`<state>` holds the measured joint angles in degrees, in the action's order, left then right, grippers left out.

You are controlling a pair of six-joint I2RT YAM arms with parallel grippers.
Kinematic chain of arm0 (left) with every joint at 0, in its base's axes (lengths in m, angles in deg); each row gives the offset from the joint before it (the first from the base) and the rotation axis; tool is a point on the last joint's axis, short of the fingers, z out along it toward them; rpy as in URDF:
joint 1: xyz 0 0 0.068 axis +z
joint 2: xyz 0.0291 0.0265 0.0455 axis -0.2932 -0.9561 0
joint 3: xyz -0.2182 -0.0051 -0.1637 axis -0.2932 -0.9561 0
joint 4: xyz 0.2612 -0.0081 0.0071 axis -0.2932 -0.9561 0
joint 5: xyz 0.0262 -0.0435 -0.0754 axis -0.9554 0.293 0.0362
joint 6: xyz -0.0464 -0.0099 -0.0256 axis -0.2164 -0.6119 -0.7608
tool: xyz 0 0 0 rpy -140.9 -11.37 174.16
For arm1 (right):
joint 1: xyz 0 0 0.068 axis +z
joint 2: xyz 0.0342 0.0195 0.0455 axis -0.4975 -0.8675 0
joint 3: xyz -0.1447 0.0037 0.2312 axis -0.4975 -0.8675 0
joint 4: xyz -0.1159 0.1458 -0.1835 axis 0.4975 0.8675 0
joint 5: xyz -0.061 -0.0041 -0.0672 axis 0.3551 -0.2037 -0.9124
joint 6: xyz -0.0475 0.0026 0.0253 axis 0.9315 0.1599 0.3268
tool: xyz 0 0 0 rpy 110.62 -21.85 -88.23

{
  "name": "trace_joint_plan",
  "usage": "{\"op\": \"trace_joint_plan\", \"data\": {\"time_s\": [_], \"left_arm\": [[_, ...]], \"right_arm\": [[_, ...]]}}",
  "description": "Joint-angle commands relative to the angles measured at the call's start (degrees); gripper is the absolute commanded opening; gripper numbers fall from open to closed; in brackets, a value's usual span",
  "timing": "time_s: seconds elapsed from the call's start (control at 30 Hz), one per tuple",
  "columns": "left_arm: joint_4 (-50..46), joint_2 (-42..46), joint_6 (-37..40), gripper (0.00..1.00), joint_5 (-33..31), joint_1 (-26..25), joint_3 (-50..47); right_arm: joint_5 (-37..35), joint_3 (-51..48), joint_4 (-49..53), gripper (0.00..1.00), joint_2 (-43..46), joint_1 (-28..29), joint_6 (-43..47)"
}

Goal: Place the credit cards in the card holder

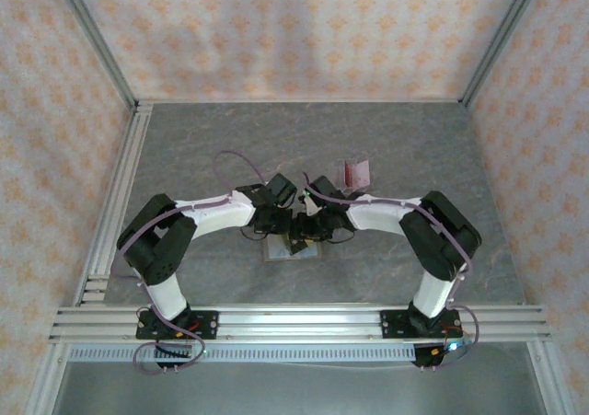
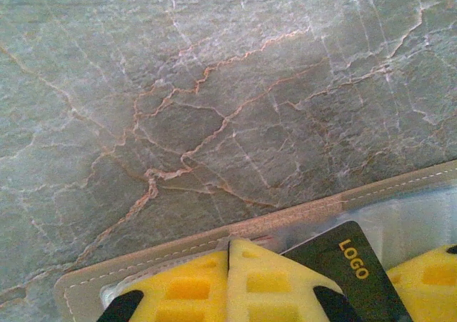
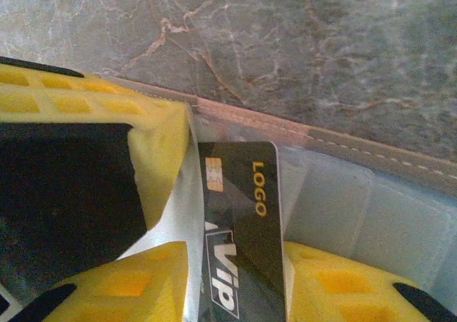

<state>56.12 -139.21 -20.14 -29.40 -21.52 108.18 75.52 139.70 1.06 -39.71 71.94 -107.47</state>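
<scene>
Watching the left gripper (image 2: 228, 283): it is sitting fully closed, yellow pads pressed tip to tip, and bearing on the card holder (image 2: 214, 240) just inside its stitched tan border.
Card holder: it is lying open and flat around the middle of the table (image 2: 214, 86), nearer the near edge than the far one.
Credit card (image 3: 239, 193): dark face up, it is showing a gold chip, "LOGO" in gold and "VIP" in white, and it is lying over the holder's clear pockets.
Right gripper (image 3: 235, 286): its yellow fingers are standing apart on either side of the card. Whether they are pinching it, I cannot tell.
Spare credit cards (image 1: 356, 171): reddish, they are standing upright toward the far edge, right of the middle.
</scene>
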Motion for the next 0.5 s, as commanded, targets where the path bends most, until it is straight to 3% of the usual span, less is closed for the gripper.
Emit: {"op": "trace_joint_plan", "data": {"time_s": [0.0,0.13,0.37,0.47], "left_arm": [[-3.71,-5.25,-0.61,0.0,-1.02,0.36,-4.82],[-3.63,-4.79,-0.79,0.0,-1.18,0.34,-5.45],[-4.33,-3.64,-0.79,0.0,-1.27,0.42,-5.22],[-4.87,-2.8,-0.61,0.0,-0.96,0.38,-4.83]], "right_arm": [[1.66,1.56,-0.21,0.38,-1.64,0.61,1.02],[1.17,2.64,1.02,0.35,-1.49,0.61,1.53],[-0.78,4.25,4.76,0.16,-1.15,0.61,3.41],[-1.56,4.34,5.82,0.15,-0.64,0.61,3.95]]}}
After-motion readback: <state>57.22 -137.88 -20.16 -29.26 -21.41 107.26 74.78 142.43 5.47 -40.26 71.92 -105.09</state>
